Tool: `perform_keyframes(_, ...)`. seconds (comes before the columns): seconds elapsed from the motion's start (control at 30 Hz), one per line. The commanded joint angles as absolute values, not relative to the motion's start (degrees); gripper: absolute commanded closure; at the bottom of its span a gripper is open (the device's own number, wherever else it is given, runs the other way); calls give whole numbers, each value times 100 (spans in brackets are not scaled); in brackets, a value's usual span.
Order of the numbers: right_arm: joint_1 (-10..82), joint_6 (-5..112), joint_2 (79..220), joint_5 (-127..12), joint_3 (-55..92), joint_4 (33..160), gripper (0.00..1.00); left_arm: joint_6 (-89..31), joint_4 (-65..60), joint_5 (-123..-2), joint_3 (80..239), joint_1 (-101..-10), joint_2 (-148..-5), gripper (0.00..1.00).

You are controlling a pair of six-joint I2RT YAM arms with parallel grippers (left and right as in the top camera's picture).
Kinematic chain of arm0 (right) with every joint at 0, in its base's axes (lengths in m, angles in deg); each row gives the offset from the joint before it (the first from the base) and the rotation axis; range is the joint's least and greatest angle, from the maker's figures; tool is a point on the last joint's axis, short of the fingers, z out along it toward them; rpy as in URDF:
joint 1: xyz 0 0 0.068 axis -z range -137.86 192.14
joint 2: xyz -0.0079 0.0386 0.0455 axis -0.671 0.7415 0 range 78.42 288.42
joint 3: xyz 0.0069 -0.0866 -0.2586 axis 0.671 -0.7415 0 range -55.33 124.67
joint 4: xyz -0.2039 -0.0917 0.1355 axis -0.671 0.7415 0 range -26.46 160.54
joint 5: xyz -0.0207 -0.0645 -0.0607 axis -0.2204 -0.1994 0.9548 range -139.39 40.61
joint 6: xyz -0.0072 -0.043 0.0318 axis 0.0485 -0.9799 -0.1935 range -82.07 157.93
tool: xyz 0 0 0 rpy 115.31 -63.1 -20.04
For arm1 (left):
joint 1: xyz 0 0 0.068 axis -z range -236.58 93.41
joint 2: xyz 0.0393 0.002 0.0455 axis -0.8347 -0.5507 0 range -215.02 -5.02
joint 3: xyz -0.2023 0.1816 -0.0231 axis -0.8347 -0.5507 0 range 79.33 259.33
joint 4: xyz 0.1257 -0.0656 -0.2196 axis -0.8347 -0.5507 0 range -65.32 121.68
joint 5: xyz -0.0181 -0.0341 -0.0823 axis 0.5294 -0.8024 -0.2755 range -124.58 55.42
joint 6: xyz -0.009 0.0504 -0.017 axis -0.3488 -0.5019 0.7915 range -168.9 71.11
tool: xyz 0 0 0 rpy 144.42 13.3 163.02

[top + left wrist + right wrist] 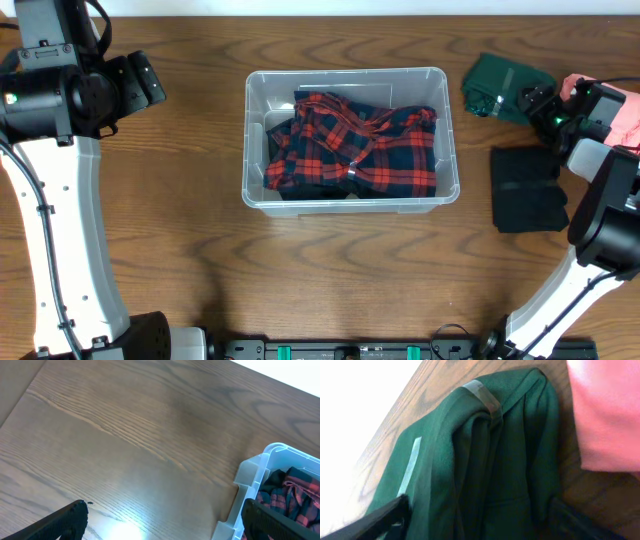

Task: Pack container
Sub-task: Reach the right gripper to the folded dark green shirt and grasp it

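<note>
Spread wide at the bottom of its wrist view, the left gripper [165,512] hangs empty over the brown wooden table [200,260]. Centre frame overhead sits the clear rectangular plastic container [254,140], a red-and-navy plaid shirt [355,145] bundled inside. Upper right, the right gripper [480,510], jaws also wide, hovers over a folded dark green garment [485,450], a pink cloth [625,115] beside it, a black folded cloth [527,188] below.
</note>
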State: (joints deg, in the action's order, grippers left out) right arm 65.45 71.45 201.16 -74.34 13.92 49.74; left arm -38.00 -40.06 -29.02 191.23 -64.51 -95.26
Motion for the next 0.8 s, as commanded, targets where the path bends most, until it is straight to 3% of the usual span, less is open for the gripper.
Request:
perform_keyframes(0.0,6348,7217,20234,-7263,1399,4819,25,-3809,-4011,-2834,19086,-6466,-9563,2)
perform_keyframes(0.07,6272,7219,20234,-7163,1399,4736,36,-3809,-4011,-2834,19088,-6466,-9563,2)
perform_keyframes(0.2,6185,7154,20232,-7062,1401,4639,85,-3809,-4011,-2834,19086,-6466,-9563,2)
perform_keyframes(0.27,6182,7152,20216,-7156,1410,4569,99,-3809,-4011,-2834,19086,-6466,-9563,2)
perform_keyframes(0.77,6307,7001,18505,-8581,1727,4799,99,-3809,-4011,-2834,19086,-6466,-9563,2)
